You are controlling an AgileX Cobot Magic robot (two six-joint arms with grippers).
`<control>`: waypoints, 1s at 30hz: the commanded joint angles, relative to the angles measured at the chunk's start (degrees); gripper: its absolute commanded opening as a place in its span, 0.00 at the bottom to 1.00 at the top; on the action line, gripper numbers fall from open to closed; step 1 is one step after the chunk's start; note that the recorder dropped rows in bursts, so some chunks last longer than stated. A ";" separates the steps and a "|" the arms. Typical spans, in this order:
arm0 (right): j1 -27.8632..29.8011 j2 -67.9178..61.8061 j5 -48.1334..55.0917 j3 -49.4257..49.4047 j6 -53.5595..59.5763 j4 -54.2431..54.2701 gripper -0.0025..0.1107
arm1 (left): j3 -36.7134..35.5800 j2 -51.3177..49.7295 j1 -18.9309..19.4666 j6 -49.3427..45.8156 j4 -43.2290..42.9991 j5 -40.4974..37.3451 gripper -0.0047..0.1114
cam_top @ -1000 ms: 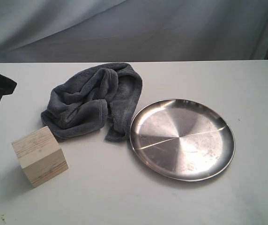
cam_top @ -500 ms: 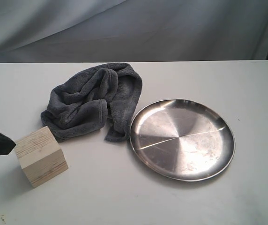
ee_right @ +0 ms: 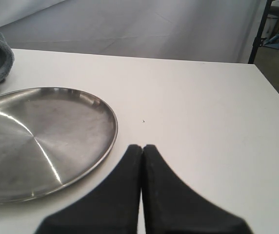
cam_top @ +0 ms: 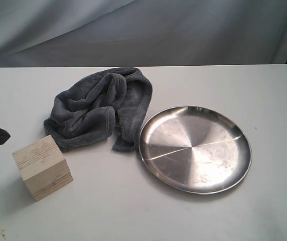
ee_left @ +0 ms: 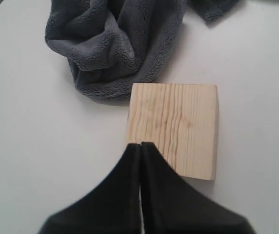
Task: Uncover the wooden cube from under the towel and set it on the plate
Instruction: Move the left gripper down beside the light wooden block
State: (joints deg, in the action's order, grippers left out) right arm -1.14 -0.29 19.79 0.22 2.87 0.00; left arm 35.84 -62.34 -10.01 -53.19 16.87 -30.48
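Though the white table top [cam_top: 133, 216] carries all three things, the round, shallow, shiny stainless-steel plate [cam_top: 208, 160] is bare, so the placing is not yet done. It lies just beside the right pincer [ee_right: 142, 146] and well apart from the left one, on the far side of the block.

Dark-grey plush towel [cam_top: 98, 108], bunched in folds, lies beyond the block as seen from the left pincer [ee_left: 140, 145] and covers none of it. Uncovering looks finished.

Pale light-wood cube [cam_top: 42, 166] stands on the table a little way off, below the left pincer's tips. The tips overlap its near edge in the wrist view; they do not touch it. Top face clean, with straight grain lines running away from the tips; edges square, sides lightly streaked.

Both pincers have their fingers pressed together and grip nothing. Judged left to do: spread the left one, take the cube, carry it across to the plate.
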 commanded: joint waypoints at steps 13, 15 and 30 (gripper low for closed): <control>-0.10 0.29 -0.11 -0.22 -0.10 0.00 0.02 | -2.27 0.17 -0.01 0.25 5.38 9.56 0.33; -0.10 0.29 -0.11 -0.22 -0.10 0.00 0.02 | -2.27 0.17 -0.01 0.25 11.37 12.34 0.59; -0.10 0.29 -0.11 -0.22 -0.10 0.00 0.02 | -2.27 0.17 -0.01 0.42 18.78 21.64 0.94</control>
State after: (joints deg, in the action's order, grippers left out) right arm -1.14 -0.29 19.79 0.22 2.87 0.00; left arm 33.71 -62.34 -10.01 -53.19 34.76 -9.73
